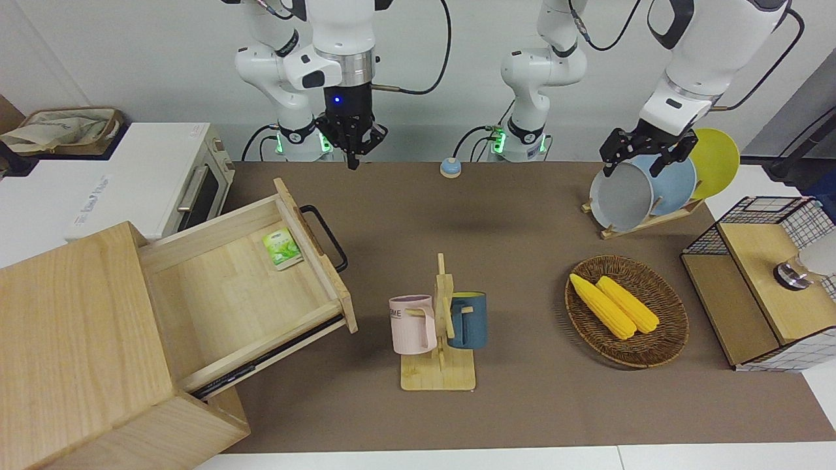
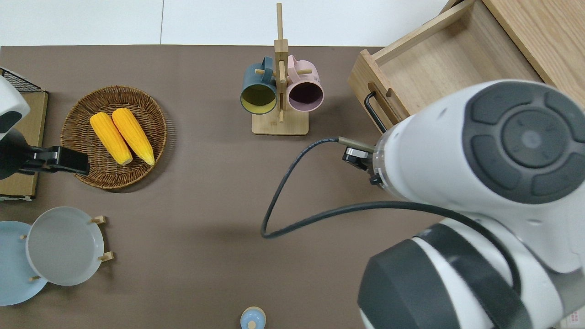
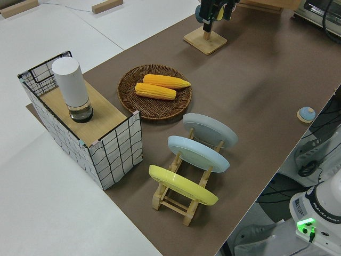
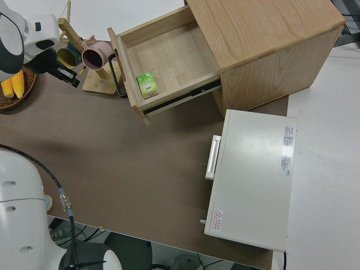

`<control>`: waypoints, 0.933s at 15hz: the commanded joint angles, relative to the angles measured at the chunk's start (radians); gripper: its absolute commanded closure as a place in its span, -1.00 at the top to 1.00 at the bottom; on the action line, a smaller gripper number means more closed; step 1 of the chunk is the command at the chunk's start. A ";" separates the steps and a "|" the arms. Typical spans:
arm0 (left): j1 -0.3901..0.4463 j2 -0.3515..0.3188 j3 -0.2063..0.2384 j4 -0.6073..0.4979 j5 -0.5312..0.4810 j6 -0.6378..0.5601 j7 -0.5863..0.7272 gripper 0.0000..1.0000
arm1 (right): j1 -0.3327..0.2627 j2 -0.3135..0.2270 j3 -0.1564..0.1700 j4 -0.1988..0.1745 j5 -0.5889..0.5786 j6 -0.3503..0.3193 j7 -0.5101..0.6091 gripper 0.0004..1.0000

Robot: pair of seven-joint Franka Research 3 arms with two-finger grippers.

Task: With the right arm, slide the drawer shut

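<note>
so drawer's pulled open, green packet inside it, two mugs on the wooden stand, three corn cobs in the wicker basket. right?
Not quite: the wicker basket holds two corn cobs, not three, as the front view shows. The rest stands: the drawer is pulled open with the green packet inside, and two mugs hang on the wooden stand.

Robotics lab, staged as a mock kitchen. Two white arms [image 1: 339, 46] bolted at the tabletop [image 1: 522, 405] edge, bases with green status LEDs, cabling looped in the open, plain white walls. Brown mat covers the tabletop; white surfaces around it. Props are kitchen-type: toaster oven [image 4: 250, 177], wooden cabinet [image 1: 78, 352] with drawer [image 1: 248, 294] pulled out, mug tree [image 1: 439, 326] with two mugs, plate rack [image 3: 189, 176], wicker basket [image 1: 627, 312] with corn, wire-mesh rack [image 3: 80, 125]. Small blue button [image 1: 450, 168] near the bases.
</note>
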 commanded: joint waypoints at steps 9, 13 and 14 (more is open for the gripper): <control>0.004 0.011 -0.006 0.024 0.017 -0.020 0.010 0.99 | 0.011 0.180 -0.008 -0.051 -0.003 0.117 0.627 -1.00; 0.004 0.011 -0.006 0.026 0.017 -0.020 0.010 0.99 | 0.010 0.205 -0.018 -0.051 -0.038 0.133 0.650 -1.00; 0.004 0.011 -0.006 0.026 0.017 -0.020 0.010 0.99 | 0.010 0.209 -0.021 -0.051 -0.053 0.151 0.653 -1.00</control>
